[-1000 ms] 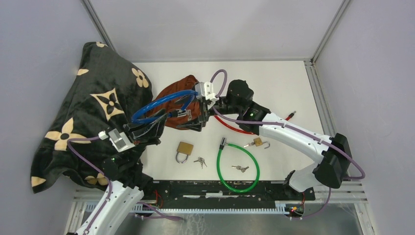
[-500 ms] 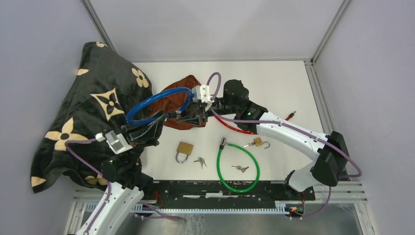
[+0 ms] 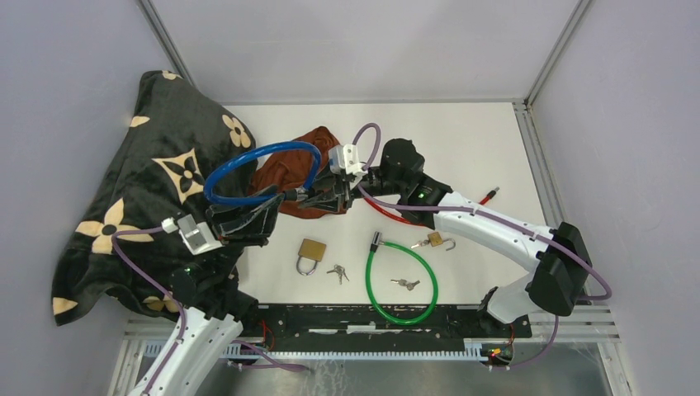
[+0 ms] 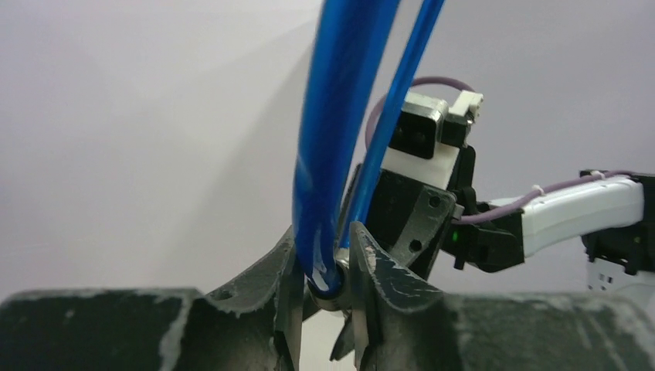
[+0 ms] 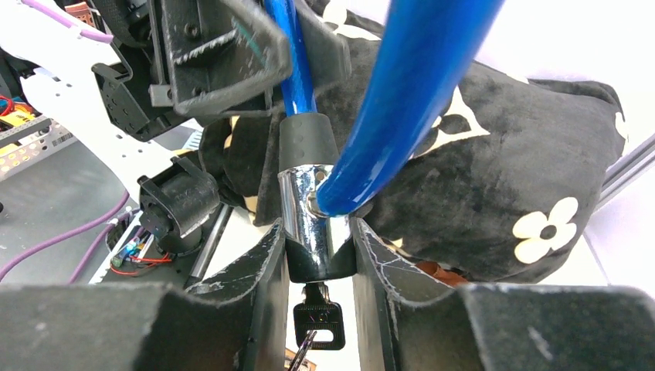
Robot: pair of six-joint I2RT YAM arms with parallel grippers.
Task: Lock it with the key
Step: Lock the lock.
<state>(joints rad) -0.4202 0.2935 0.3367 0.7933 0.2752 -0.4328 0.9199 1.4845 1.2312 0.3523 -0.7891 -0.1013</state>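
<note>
1. Top view: bright, even overhead light; white table nearly washed out; shadows faint, soft-edged.
2. Left wrist view: pale, flat backdrop; blue cable lock close to lens, slightly soft; lower foreground dark.
3. Right wrist view: glare streaks on chrome barrel; nearest cable blurred; foreground edges dim.

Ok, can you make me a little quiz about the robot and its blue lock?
1. True or false: the green cable lock lies on the table.
2. In the right wrist view, what sticks out below the silver barrel of the blue cable lock? A) a key B) a coin C) a button
3. How many grippers hold the blue cable lock?

Key:
1. True.
2. A, the key.
3. Two: the left gripper on the cable, the right gripper on the barrel.
</note>
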